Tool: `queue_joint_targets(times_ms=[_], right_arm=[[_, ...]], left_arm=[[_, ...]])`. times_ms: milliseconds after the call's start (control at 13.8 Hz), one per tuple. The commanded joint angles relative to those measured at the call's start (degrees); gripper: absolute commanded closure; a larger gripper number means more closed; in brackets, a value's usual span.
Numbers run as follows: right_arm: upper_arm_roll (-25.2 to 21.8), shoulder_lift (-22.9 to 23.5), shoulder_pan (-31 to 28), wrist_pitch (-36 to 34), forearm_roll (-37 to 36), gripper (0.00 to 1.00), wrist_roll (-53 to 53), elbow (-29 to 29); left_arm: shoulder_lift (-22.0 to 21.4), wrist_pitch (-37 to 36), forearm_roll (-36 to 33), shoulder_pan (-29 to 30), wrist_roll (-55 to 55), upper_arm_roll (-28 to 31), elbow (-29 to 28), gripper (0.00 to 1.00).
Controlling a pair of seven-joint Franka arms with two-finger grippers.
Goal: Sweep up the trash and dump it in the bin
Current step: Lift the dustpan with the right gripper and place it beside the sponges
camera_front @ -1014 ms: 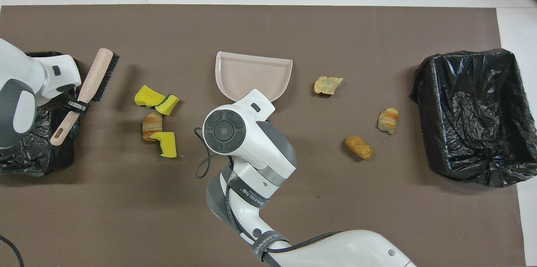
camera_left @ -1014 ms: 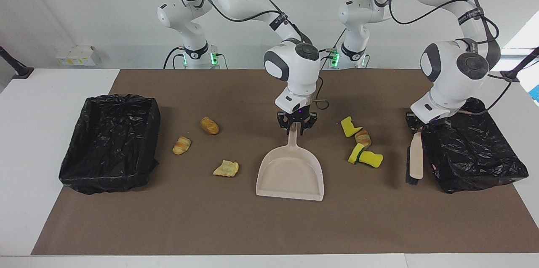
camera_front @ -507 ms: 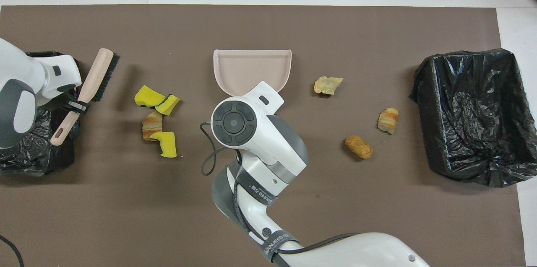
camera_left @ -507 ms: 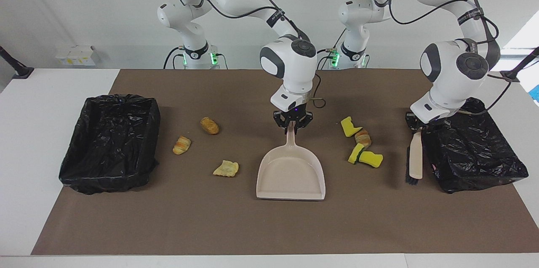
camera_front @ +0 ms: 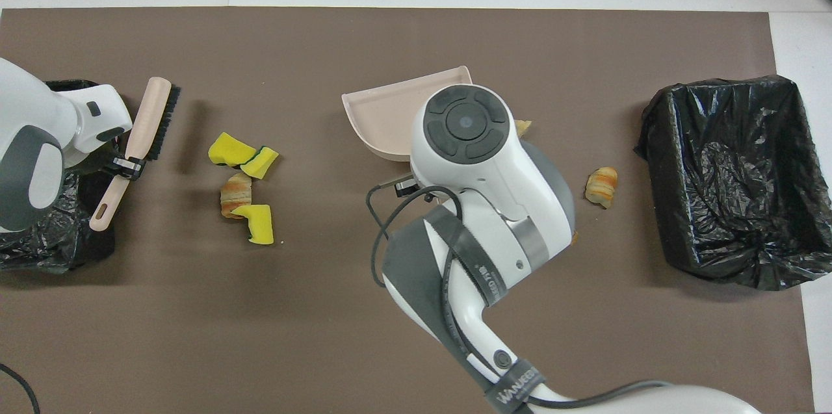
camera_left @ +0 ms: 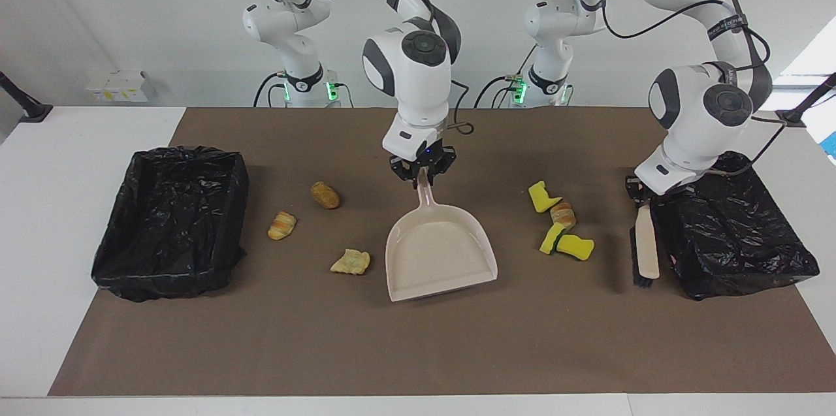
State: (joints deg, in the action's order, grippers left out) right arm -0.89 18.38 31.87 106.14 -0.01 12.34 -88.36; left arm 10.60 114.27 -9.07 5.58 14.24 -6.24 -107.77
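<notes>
Right gripper (camera_left: pixel 423 176), clamped on the dustpan (camera_left: pixel 439 258) handle, has swung the pan round so its mouth angles a little right of 6 o'clock in the facing view, away from the three pastries (camera_left: pixel 351 262) near that bin (camera_left: pixel 171 220). Left gripper (camera_left: pixel 639 195), shut on the brush (camera_left: pixel 645 247), waits by the sponge pile (camera_left: pixel 560 230). Overhead, the right arm hides two pastries
</notes>
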Motion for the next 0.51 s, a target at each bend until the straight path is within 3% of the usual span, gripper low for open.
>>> queue_joint_targets(times_ms=[0,145,435], right_arm=[[0.36,-2.64,-2.25,-4.0,1.51,1.0,-14.31,-1.29],[0.28,-3.7,-2.69,-5.94,1.33,1.0,-22.41,-2.25],[0.19,-5.02,-4.53,-1.22,0.36,1.0,-37.87,-6.46]], left_arm=[[-1.02,1.3,-0.69,-1.54,-3.15,0.26,-2.01,1.0],[-1.37,2.36,-0.69,-1.63,-4.3,0.18,-3.5,1.0],[-1.89,2.37,0.89,-1.63,-7.56,0.18,-6.93,1.0]])
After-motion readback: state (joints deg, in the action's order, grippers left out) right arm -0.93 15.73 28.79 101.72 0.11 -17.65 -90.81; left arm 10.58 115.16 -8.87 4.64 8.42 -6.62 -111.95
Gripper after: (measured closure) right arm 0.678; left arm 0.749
